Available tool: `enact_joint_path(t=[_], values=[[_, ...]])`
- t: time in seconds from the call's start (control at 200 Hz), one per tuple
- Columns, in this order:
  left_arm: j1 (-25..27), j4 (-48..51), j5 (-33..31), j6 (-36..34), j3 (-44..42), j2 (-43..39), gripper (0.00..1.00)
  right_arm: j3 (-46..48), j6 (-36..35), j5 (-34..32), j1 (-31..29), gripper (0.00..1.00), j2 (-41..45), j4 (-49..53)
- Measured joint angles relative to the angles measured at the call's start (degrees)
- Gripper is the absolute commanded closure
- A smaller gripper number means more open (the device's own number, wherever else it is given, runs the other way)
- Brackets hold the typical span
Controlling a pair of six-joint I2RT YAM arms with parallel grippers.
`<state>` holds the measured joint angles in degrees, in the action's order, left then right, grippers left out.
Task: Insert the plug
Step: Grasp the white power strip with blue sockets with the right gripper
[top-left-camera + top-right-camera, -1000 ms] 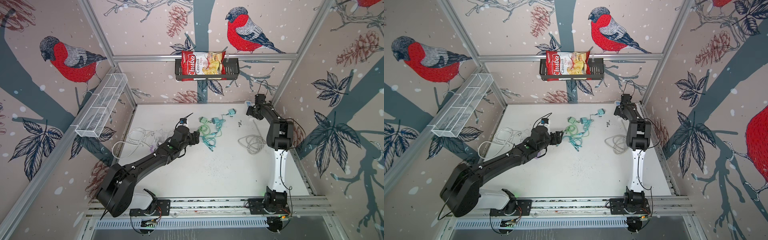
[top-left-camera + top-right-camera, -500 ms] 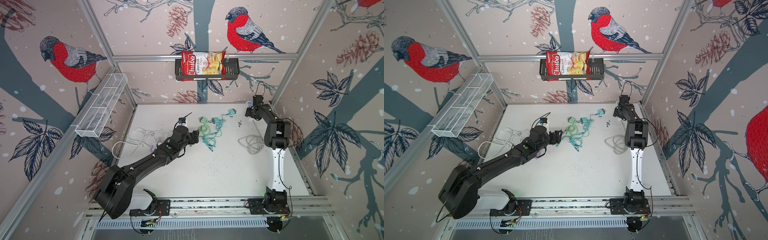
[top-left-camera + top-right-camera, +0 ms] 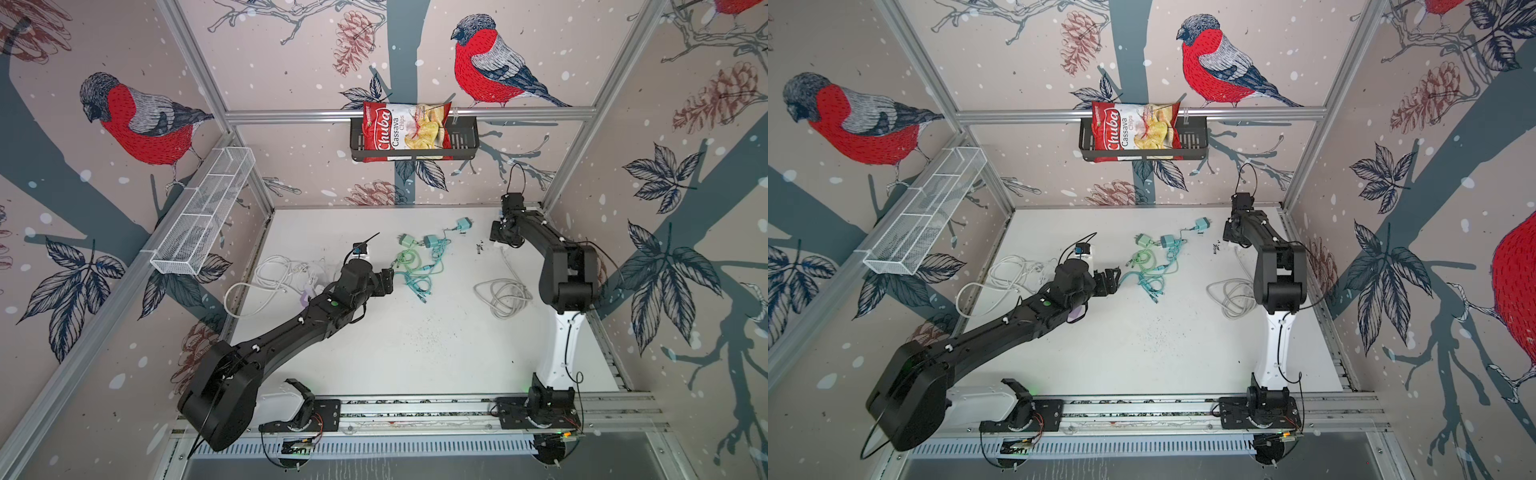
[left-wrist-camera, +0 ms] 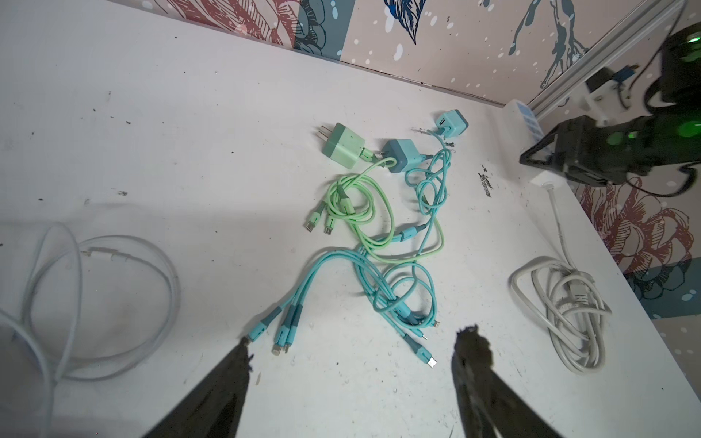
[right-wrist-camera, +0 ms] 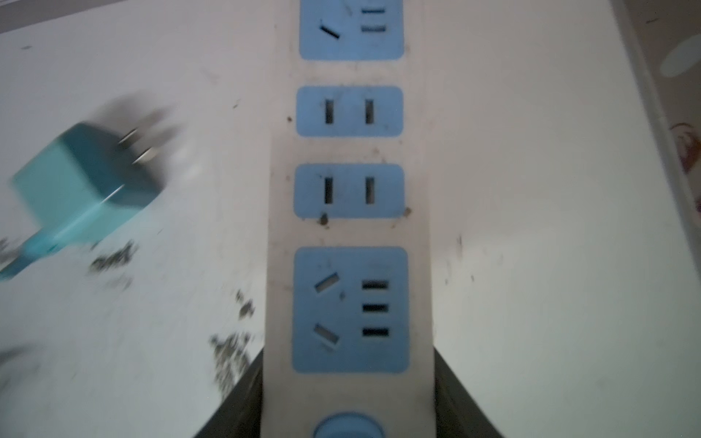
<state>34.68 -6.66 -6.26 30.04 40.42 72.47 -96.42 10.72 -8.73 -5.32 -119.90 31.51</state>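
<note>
Teal plug [image 5: 83, 189] lies loose beside power strip [image 5: 349, 151], ungrabbed. Right gripper [image 5: 348, 360] apparently pinches strip sides; left gripper [image 4: 356, 352] spread wide, empty. Risk: weak pinch lets strip skid during insertion.

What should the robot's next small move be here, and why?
Probably advance the left end effector over the green charger to grasp it: the jaws stand open above cable ends, holding nothing, while the right end effector grips the power strip, sockets free.
</note>
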Motion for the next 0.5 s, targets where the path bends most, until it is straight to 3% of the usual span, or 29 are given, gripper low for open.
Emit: enact_joint_path(t=[0.165, 0.29, 0.5], values=[[-0.04, 3.06, -0.24, -0.02, -1.14, -2.95, 0.16, 15.56, -2.60, -3.17, -7.21, 0.88, 14.01, -4.07], [-0.31, 6.21, -0.76, -0.02, -0.98, -5.31, 0.16, 25.66, -5.09, -5.86, -19.67, 0.88, 20.87, -5.46], [-0.46, 10.12, -2.36, -0.17, -2.12, -10.34, 0.16, 32.24, -5.81, -10.34, -37.88, 0.89, 24.26, -6.54]])
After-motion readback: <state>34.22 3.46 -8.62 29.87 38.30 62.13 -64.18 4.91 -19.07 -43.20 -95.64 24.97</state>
